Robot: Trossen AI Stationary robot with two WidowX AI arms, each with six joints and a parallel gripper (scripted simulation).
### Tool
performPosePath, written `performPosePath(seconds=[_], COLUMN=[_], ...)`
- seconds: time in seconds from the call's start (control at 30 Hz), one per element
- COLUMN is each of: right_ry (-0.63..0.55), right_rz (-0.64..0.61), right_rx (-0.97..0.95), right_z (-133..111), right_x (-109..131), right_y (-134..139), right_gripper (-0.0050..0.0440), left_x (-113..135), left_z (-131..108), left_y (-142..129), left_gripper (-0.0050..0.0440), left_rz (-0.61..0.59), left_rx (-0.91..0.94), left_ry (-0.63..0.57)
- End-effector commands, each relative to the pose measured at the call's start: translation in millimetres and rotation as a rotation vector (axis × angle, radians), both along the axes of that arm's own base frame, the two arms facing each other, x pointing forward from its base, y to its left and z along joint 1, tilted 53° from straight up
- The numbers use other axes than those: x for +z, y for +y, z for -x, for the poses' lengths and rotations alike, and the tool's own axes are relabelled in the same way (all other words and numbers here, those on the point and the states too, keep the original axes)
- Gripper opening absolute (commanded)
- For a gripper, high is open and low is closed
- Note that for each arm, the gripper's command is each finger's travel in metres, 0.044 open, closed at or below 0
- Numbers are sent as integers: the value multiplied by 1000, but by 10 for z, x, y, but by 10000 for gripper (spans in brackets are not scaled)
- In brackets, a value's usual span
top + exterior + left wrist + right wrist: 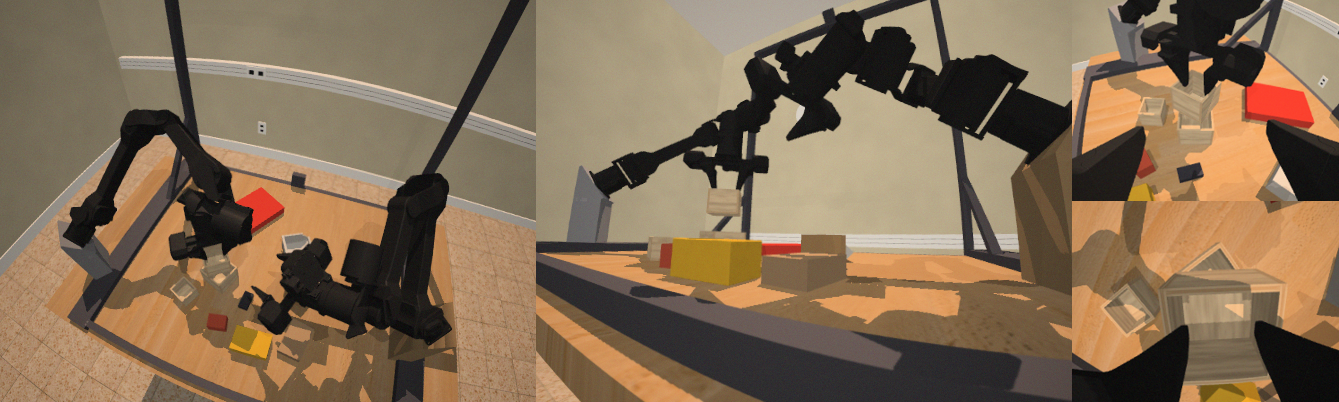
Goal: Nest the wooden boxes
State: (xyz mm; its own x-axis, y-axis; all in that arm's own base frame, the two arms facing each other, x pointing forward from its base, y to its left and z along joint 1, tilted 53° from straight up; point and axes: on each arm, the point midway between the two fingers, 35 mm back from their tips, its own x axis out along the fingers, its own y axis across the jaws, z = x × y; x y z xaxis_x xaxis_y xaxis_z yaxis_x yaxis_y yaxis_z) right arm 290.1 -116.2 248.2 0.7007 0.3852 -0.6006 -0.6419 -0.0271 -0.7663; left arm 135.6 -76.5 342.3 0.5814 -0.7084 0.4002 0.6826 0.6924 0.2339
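right gripper (212, 250) (726, 187) (1196, 88) (1222, 325) grasping pale, grained, straight-walled wooden box (217, 256) (723, 202) (1189, 102) (1220, 355); left gripper (267, 271) (787, 119) (1205, 126) released, tapered fingers wide.

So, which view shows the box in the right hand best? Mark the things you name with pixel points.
Right wrist: the held box (217, 256) (724, 201) (1189, 107) (1217, 309) looms large, open side facing us. Left wrist shows it smaller; exterior, only its outside; top, partly hidden.
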Motion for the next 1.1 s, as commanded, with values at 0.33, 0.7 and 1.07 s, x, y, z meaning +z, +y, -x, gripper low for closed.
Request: performPosePath(seconds=[0.33, 0.7, 1.07], right_ry=[-181, -235, -227], right_rz=[317, 420, 414], right_rx=[273, 362, 362], right_z=[13, 27, -39], right_x=[46, 43, -45], right_y=[-12, 11, 58], right_gripper=[285, 285, 285], left_x=[-6, -6, -6], left_z=[-7, -7, -7], left_y=[6, 6, 6], left_gripper=[400, 400, 400], left_rz=[0, 0, 0], left_rx=[0, 0, 0], left_ry=[7, 7, 7])
